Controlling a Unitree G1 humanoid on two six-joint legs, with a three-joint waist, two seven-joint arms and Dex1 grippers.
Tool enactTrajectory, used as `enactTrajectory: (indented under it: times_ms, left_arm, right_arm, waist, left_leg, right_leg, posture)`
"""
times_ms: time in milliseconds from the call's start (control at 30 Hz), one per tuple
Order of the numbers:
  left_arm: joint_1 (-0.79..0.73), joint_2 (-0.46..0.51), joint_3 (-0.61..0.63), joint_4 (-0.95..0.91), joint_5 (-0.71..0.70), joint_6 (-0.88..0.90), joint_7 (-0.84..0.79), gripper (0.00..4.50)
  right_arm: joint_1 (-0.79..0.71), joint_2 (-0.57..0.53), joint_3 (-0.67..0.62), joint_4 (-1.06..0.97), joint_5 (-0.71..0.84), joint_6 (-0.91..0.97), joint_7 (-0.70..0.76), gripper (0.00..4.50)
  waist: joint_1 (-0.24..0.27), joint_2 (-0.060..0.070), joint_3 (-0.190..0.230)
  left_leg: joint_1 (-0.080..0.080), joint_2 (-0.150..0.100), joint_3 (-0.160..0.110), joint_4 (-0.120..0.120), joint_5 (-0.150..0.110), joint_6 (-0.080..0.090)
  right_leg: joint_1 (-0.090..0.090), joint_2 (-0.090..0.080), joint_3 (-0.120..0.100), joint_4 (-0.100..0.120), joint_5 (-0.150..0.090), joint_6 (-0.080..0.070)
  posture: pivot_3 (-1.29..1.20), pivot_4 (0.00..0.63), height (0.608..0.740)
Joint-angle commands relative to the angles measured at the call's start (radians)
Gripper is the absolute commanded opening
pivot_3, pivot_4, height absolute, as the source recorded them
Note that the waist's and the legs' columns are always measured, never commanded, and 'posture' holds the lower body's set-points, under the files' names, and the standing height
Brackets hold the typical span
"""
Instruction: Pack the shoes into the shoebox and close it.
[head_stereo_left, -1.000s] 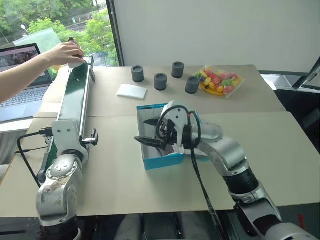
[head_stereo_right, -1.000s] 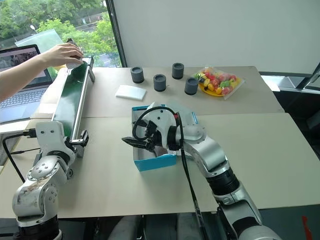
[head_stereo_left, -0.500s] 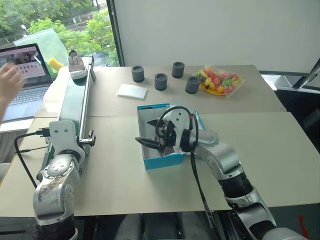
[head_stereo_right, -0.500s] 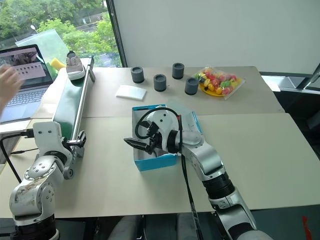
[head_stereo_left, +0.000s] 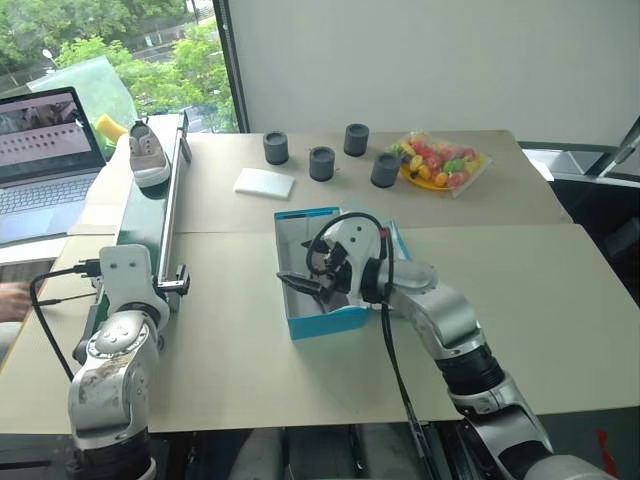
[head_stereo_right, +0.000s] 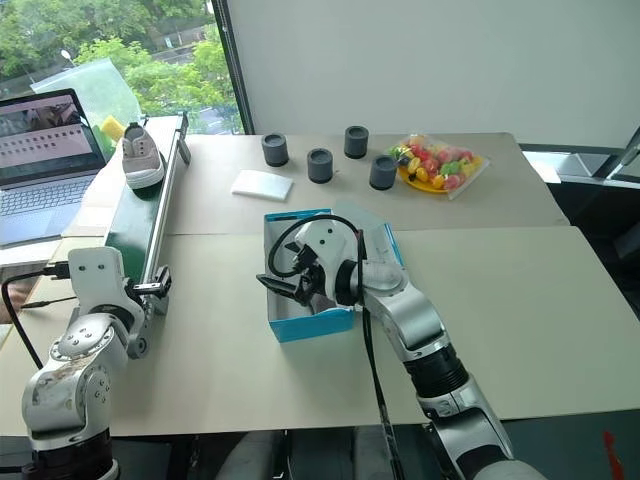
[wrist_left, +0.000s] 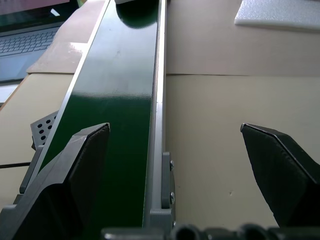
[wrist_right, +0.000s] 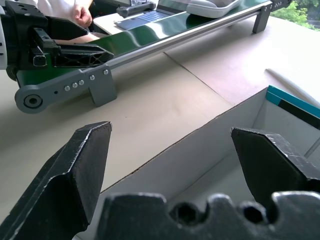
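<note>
Taupe canvas sneaker with a white rubber sole (head_stereo_left: 148, 155) sits at the far end of the green conveyor belt (head_stereo_left: 145, 215), well apart from my left tool (wrist_left: 175, 165), whose jaws stand wide with nothing between them. My right tool (head_stereo_left: 300, 285) hangs released over the bright blue cardboard shoebox (head_stereo_left: 320, 322) mid-worktop (head_stereo_left: 520, 300). I judge the shoe light and soft-sided but stiff at the sole, so I'd grip across the heel or midfoot.
</note>
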Motion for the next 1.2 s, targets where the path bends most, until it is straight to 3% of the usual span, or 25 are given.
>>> enactTrajectory:
  times_ms: [33,900,1200]
  left_arm:
    - [-0.001,0.000,0.020,-0.012,0.010,-0.029,0.003,4.50]
    - [0.011,-0.015,0.064,0.001,0.012,-0.048,0.012,4.50]
    - [-0.006,-0.047,0.133,0.056,0.022,-0.017,0.085,4.50]
  right_arm:
    - [-0.028,0.008,-0.013,-0.022,0.006,0.012,-0.005,4.49]
    - [-0.037,0.024,-0.029,-0.029,0.010,0.025,-0.020,4.49]
    - [-0.041,0.030,-0.047,-0.044,0.027,0.045,-0.034,4.49]
  waist:
    - [0.000,0.000,0.000]
    - [-0.001,0.000,0.000]
    - [0.000,0.000,0.000]
  left_leg:
    - [0.000,0.000,0.000,0.000,0.000,0.000]
    - [0.000,0.000,0.000,0.000,0.000,0.000]
    - [0.000,0.000,0.000,0.000,0.000,0.000]
  right_leg:
    - [0.000,0.000,0.000,0.000,0.000,0.000]
    - [0.000,0.000,0.000,0.000,0.000,0.000]
    - [0.000,0.000,0.000,0.000,0.000,0.000]
  posture:
    - [0.00,0.150,0.740]
    - [0.00,0.150,0.740]
    - [0.00,0.150,0.740]
